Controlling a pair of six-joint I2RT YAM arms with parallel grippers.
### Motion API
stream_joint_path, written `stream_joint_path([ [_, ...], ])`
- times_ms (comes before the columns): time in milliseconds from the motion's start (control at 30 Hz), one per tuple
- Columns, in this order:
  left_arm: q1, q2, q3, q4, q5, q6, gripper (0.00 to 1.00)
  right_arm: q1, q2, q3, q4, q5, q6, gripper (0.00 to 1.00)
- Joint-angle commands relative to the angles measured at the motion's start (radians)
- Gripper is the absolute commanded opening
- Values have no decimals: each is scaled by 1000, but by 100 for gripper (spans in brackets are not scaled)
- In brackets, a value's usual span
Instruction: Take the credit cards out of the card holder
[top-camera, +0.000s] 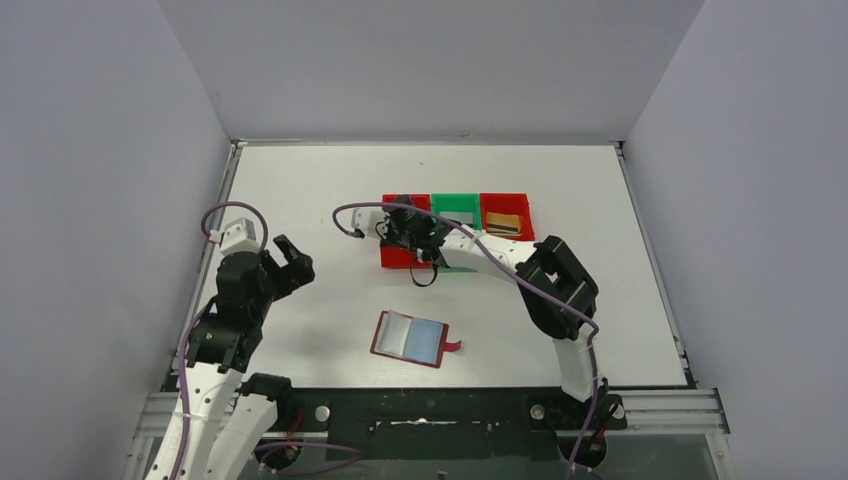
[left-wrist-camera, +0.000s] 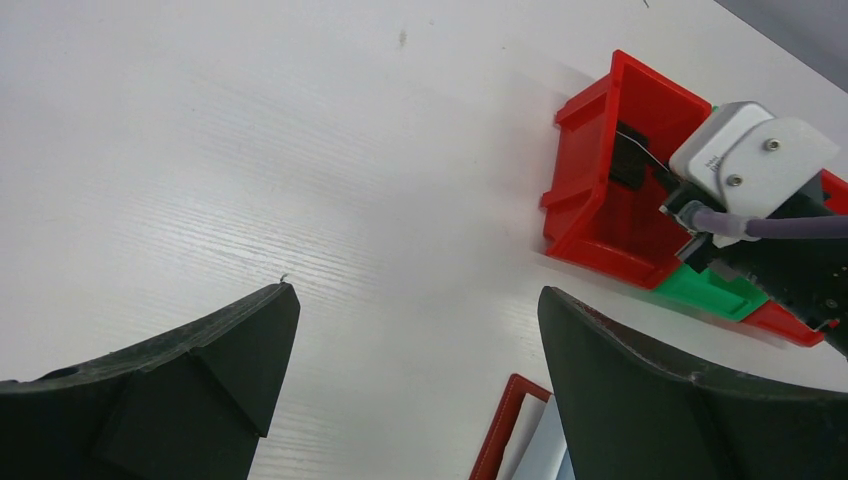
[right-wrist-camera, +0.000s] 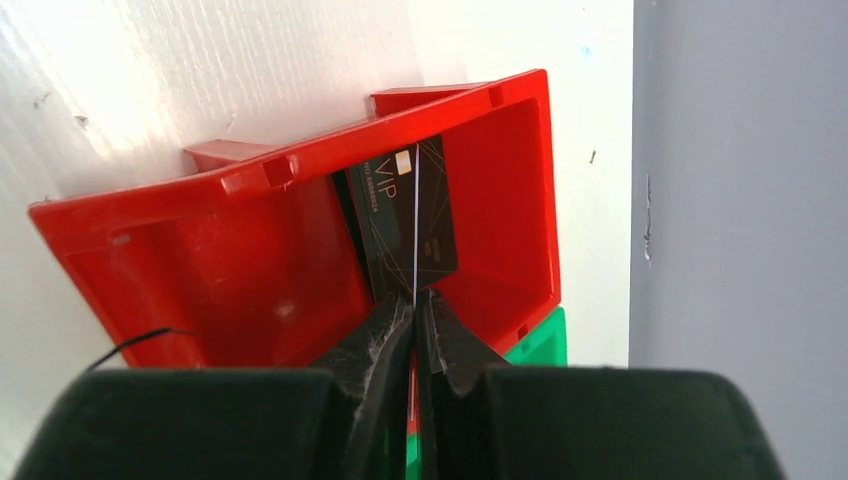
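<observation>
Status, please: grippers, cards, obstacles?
Left gripper open, empty. Right gripper shut on card in left red bin. Card holder open on table. Nothing blocking.

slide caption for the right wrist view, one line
Right fingers pinch a card, seen edge-on, over a red bin holding a black VIP card.

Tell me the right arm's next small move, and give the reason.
Probably open the right pincer a little and let go. It is shut on a thin credit card, seen edge-on in the right wrist view, and that card already hangs down inside the red bin. The card holder lies open, away from both arms, so releasing here likely comes before going back to it.
</observation>
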Motion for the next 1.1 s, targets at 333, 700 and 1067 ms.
stream_joint_path([
  [333, 13, -4, 3, 54, 7, 22, 92, -34, 102, 80, 144, 81, -112, 1],
  [700, 14, -5, 1, 56, 12, 22, 92, -55, 154, 96, 158, 48, -160, 2],
  [1067, 16, 3, -1, 60, 21, 24, 92, -69, 163, 86, 165, 9, -177, 8],
])
